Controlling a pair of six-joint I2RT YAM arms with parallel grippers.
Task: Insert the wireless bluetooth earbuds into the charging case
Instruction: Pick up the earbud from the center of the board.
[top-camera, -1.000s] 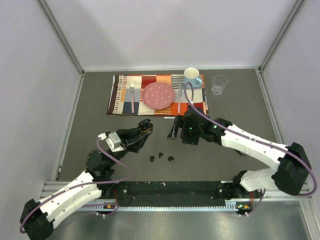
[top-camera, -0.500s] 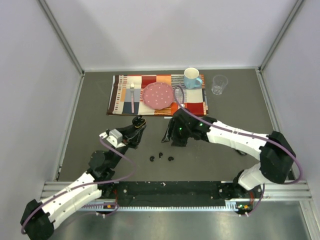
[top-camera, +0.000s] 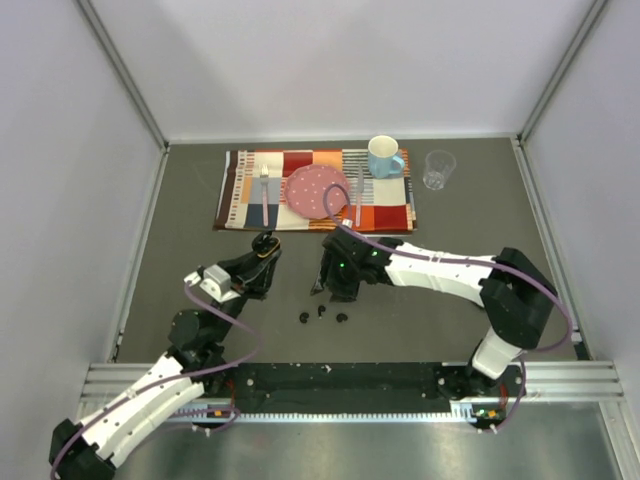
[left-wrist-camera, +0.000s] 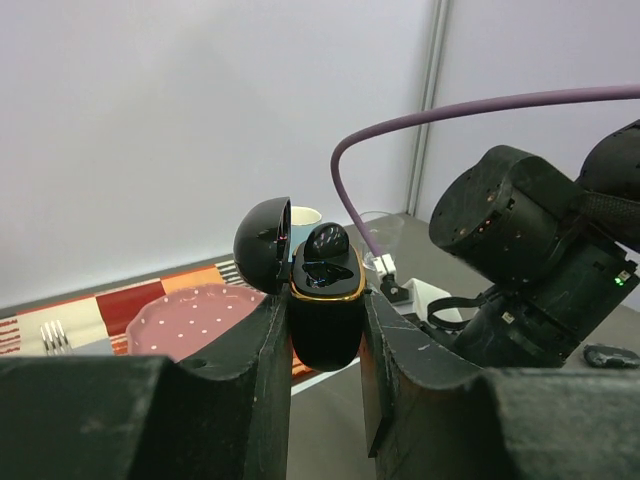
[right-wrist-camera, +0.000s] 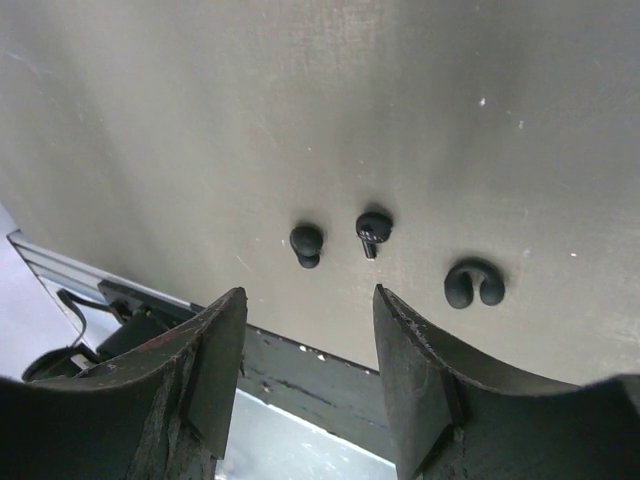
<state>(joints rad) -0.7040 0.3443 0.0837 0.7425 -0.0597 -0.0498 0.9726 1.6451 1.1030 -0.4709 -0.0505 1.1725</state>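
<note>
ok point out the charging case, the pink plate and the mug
charging case (left-wrist-camera: 325, 325), left wrist view, lower body below the gold rim
pink plate (top-camera: 317, 192), top view, its centre
mug (top-camera: 385, 165), top view, its outer wall

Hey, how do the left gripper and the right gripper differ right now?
The left gripper is shut on the open charging case, while the right gripper is open and empty. The left gripper points roughly level, toward the placemat; the right gripper points down at three loose earbuds on the table. Both have black fingers.
</note>
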